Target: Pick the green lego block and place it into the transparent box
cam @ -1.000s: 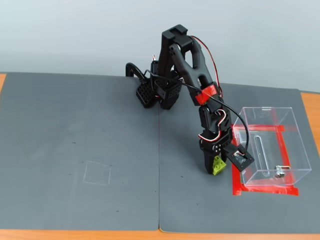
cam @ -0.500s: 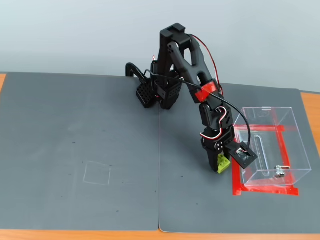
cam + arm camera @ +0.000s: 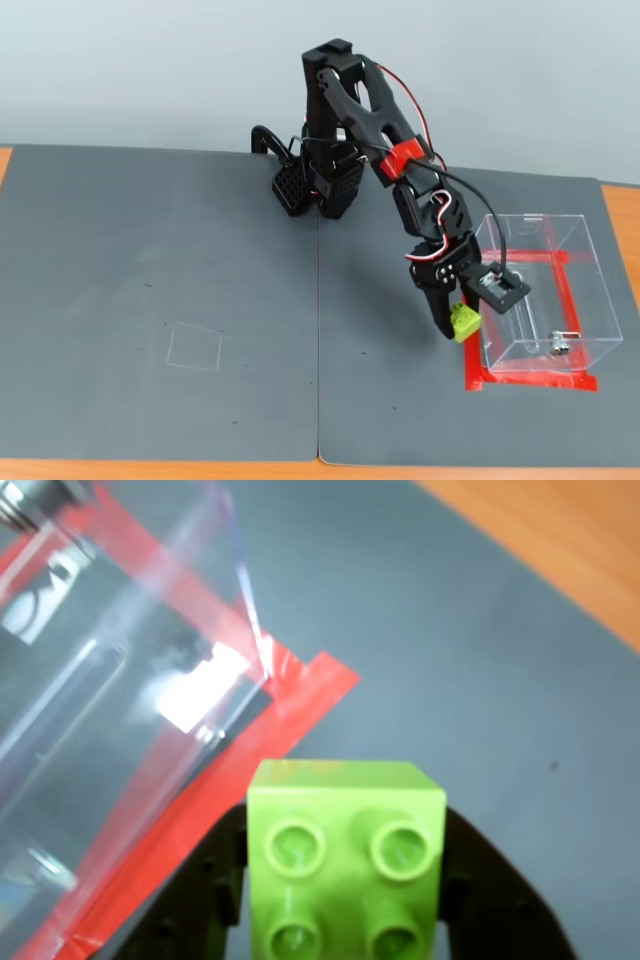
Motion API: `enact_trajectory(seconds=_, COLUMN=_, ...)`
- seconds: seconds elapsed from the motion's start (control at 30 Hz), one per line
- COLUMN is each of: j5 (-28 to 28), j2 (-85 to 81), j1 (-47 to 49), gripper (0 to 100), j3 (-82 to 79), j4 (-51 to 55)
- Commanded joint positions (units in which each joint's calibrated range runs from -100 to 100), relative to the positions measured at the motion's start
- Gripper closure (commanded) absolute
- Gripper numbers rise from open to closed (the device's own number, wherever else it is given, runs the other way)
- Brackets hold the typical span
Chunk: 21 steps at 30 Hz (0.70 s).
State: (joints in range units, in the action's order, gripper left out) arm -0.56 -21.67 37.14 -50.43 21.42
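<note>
— What sort of place is this?
— A bare robotics test bench, lab-like. Under the gripper (image 3: pixel 452 325) lie dark grey mats (image 3: pixel 160 300) on an orange-brown tabletop (image 3: pixel 620 215).
— What else shows it?
— Red tape (image 3: pixel 530 381) marks a spot just beside the gripper, and a plain pale wall (image 3: pixel 150 70) stands behind the arm.
</note>
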Motion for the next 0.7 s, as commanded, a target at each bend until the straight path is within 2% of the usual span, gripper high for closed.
enact_trajectory(seconds=0.0, j5=-0.19, j2=-5.25, j1=-0.55, gripper=91, j3=2.71, j4=-0.42)
enact_trajectory(seconds=0.67, j5=-0.14, j2=-8.98, j1=2.66, gripper=91, j3=16.01, j4=0.19)
